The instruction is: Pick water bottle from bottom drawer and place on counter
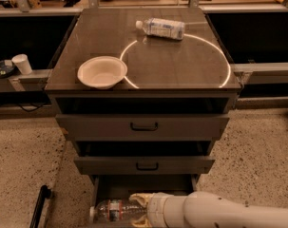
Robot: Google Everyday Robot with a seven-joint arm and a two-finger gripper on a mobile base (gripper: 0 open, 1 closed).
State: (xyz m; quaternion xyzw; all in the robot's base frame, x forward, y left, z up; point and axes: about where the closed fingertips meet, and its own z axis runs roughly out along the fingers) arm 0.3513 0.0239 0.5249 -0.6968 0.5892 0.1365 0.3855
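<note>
We record, from the upper frame downward:

- On the counter [181,75]: a bowl [102,71] at front left, and a second bottle [161,28] lying on its side at the back.
- Beneath the counter: the top drawer [142,126] above the middle drawer [144,165].
- Lowest: the bottom drawer [143,184], standing open, with the water bottle [112,210] being lifted out at left.
- The gripper [139,207] is at the water bottle's right end, and the arm [219,213] enters from the lower right.
- A cup [23,63] stands at the left edge.

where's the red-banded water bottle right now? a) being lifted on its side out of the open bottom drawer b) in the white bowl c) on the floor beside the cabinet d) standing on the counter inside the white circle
a: the water bottle is being lifted on its side out of the open bottom drawer, cap to the left, with the end effector at its right end.
</note>
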